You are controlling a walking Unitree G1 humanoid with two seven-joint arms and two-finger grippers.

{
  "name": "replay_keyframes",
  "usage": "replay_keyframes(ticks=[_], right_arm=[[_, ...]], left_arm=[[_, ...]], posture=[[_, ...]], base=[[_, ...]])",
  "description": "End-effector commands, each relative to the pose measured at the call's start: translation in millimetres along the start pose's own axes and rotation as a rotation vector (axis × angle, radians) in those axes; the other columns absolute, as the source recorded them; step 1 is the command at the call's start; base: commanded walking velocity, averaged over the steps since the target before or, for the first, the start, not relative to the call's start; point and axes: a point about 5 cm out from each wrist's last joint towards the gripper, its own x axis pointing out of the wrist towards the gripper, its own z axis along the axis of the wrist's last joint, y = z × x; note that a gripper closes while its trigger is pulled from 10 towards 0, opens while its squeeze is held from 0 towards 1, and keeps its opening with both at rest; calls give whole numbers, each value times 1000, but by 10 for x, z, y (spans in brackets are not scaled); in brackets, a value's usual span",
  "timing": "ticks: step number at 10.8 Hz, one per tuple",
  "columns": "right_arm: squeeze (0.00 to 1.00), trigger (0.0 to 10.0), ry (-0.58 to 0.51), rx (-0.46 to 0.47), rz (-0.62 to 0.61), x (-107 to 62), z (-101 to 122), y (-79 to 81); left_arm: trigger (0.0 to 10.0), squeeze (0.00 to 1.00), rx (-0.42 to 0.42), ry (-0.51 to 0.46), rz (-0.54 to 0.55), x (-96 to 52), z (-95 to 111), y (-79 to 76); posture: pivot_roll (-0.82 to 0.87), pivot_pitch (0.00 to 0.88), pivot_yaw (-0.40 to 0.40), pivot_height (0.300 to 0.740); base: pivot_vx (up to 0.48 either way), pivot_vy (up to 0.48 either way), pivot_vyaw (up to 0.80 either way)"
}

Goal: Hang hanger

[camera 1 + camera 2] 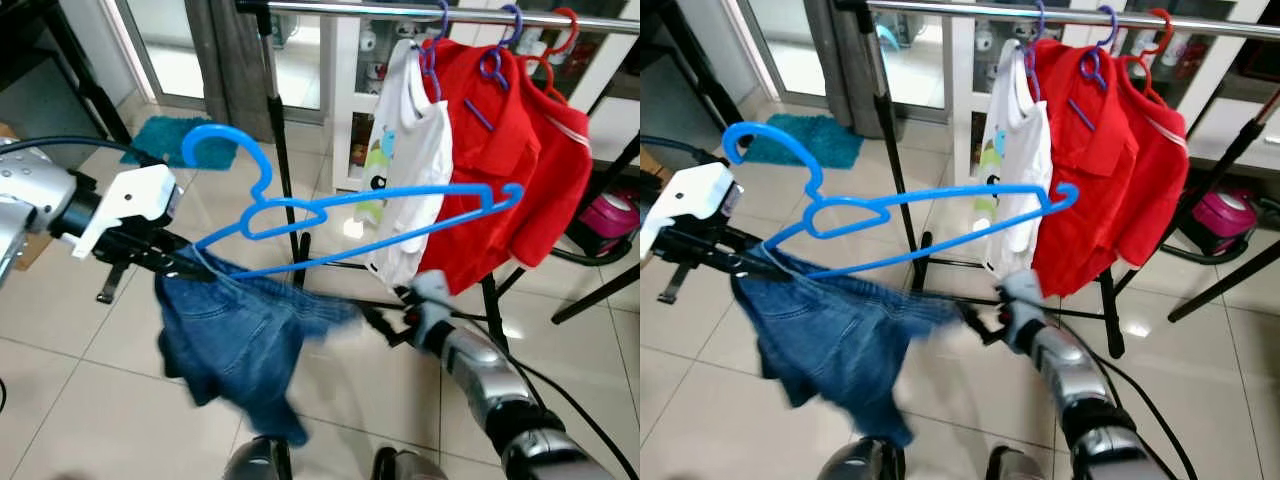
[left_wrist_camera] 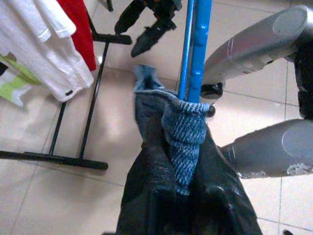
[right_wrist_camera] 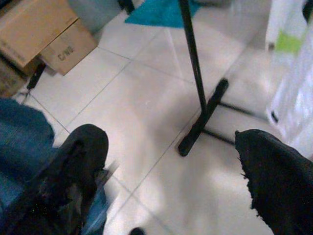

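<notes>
In the left eye view, the left gripper [image 1: 180, 262] is at nine o'clock, its fingers closed tight on the blue hanger [image 1: 350, 218] and the blue jeans [image 1: 240, 340]. The hanger is up in the air, below the silver rail [image 1: 330, 8], and its hook points to eleven o'clock. The jeans hang down from it toward six o'clock. The right gripper [image 1: 385, 322] is at five o'clock, just beside the jeans. On the rail at one o'clock hang a white shirt [image 1: 415, 160] and a red jacket [image 1: 510, 170].

The right eye view shows the same things.

In the left wrist view, the dark fingers [image 2: 151, 196] pinch the jeans and the hanger bar together.

In the right wrist view, the two black fingers [image 3: 78, 166] are wide apart with nothing between them, over the tile floor [image 3: 146, 107]. A black rack foot [image 3: 203, 117] stands on it.
</notes>
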Motion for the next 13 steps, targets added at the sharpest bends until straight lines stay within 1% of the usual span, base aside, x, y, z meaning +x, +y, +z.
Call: replay_keyframes(ticks=[1, 2, 3, 4, 5, 7, 9, 10, 12, 13], right_arm=[[0, 10000, 22, 75, -14, 23, -13, -9], [0, 10000, 47, 107, -16, 61, -11, 11], [0, 10000, 102, 162, -5, 116, -28, 57], [0, 10000, 130, 182, 20, 138, -42, 97], [0, 10000, 167, 251, 66, 159, -81, 158], [0, 10000, 152, 296, 72, 147, -87, 148], [0, 10000, 156, 308, 70, 118, -113, 123], [0, 10000, 130, 327, 59, 109, -84, 91], [0, 10000, 65, 414, 57, 71, -28, 22], [0, 10000, 56, 426, 66, 54, -30, 11]], left_arm=[[0, 0, 50, -39, 6, -60, 128, -33], [0, 0, 67, -60, -7, -41, 187, -49], [0, 0, 101, -71, -20, -16, 260, -59], [0, 0, 115, -86, -27, 1, 307, -64], [0, 0, 127, -97, -30, 17, 369, -78], [0, 0, 127, -102, -28, 14, 396, -91], [0, 0, 118, -104, -25, 9, 401, -100], [0, 0, 110, -94, -19, 2, 391, -102], [0, 0, 95, -93, -6, -10, 382, -106], [0, 0, 93, -94, -2, -12, 382, -104]], posture=[[103, 167, 50, 740], [105, 166, 49, 740], [106, 165, 47, 740], [106, 164, 42, 740], [107, 158, 35, 740], [104, 155, 32, 740], [104, 155, 32, 740], [99, 153, 32, 740], [100, 154, 29, 740], [98, 156, 30, 740]], base=[[0, 0, 0], [0, 0, 0], [0, 0, 0], [0, 0, 0], [0, 0, 0], [0, 0, 0], [0, 0, 0], [0, 0, 0], [0, 0, 0], [0, 0, 0]])
